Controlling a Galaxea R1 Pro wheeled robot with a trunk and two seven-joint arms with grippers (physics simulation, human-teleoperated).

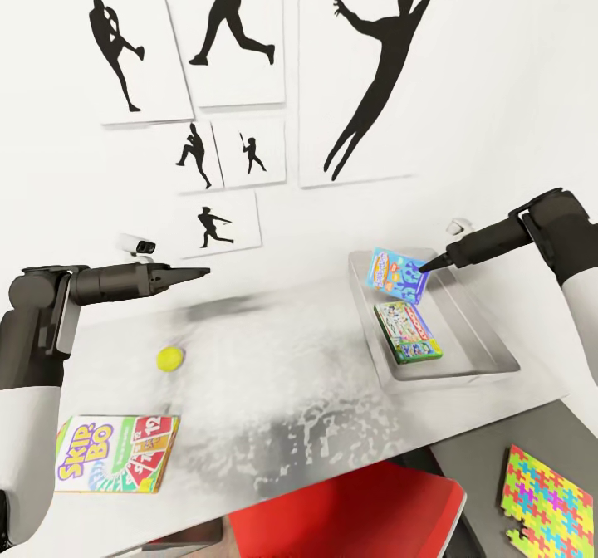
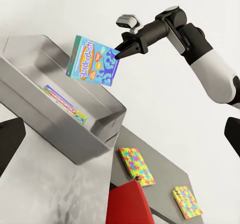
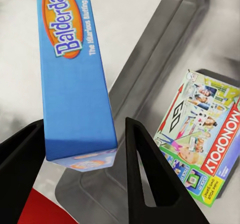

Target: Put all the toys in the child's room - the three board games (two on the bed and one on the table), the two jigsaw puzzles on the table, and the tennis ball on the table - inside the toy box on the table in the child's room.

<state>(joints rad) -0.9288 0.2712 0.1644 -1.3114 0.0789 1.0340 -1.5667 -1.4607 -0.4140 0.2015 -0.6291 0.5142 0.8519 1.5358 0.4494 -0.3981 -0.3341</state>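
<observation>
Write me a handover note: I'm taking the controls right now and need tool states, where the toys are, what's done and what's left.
Right tool: shut on the blue Balderdash box, held above the toy box.
Left tool: empty, hovering over the table; open or shut unclear.
Done: Monopoly box lies in the toy box.
Left: release Balderdash; then Skip-Bo box and tennis ball on the tabletop, and two jigsaw puzzles on the lower dark section.
</observation>
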